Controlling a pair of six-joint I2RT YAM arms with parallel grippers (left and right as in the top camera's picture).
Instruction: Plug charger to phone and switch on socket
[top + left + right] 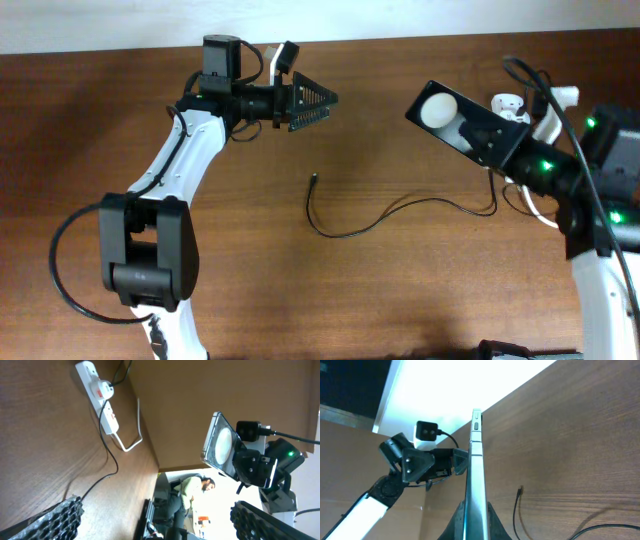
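Observation:
My right gripper (492, 140) is shut on the black phone (440, 110) and holds it tilted above the table's right side. The phone shows edge-on in the right wrist view (475, 460), clamped between the fingers (476, 522), and also in the left wrist view (219, 442). The charger's thin black cable (390, 212) lies on the table with its tip (314, 180) free, also seen in the right wrist view (520, 491). The white socket (107, 410) carries the white adapter (102, 390); in the overhead view the socket (556, 105) is partly hidden by the right arm. My left gripper (310, 103) is open and empty, raised at the back.
The socket's thick white cord (132, 435) loops beside the strip near the table edge. The table's far edge meets a white wall (400, 20). The left arm's base (150, 250) stands at the front left.

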